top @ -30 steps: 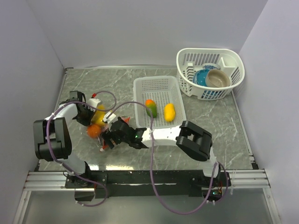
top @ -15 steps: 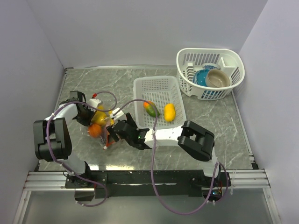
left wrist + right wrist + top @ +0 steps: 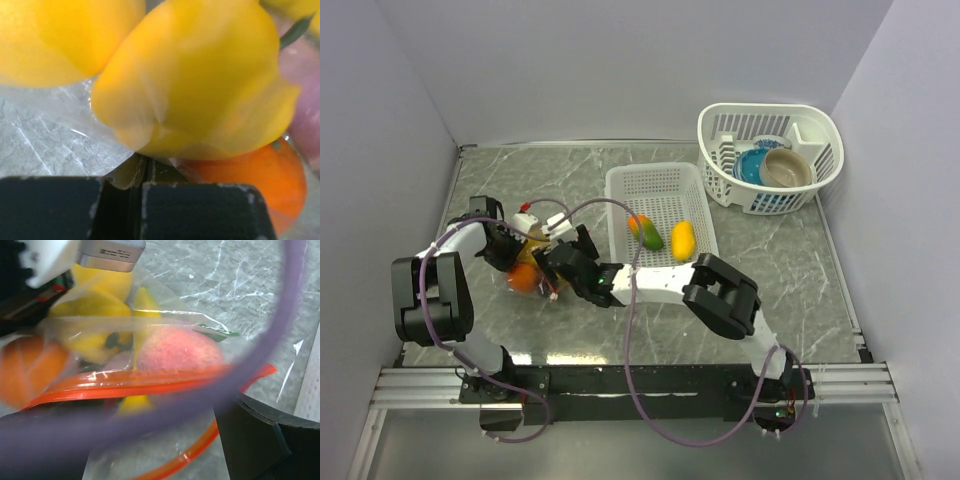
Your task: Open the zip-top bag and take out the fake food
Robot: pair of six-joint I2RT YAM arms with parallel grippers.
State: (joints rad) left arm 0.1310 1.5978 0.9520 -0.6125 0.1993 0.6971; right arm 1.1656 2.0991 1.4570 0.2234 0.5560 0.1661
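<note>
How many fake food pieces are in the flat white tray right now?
2: a green-orange piece in the tray's near half, a yellow piece just right of it. Others sit in the zip-top bag, some possibly hidden.

You see the zip-top bag (image 3: pixel 100 327) as thin clear plastic film, crinkled and catching glare, with a smooth orange-red plastic zip strip (image 3: pixel 125 385). The fake food (image 3: pixel 200 80) inside is glossy moulded plastic, though the pink piece (image 3: pixel 180 350) looks duller and faintly mottled. The left gripper (image 3: pixel 141 192) has matt black pads (image 3: pixel 200 210). The table (image 3: pixel 800 270) has a grey marble-look finish with a soft sheen. The slotted basket (image 3: pixel 660 185) is white plastic.
</note>
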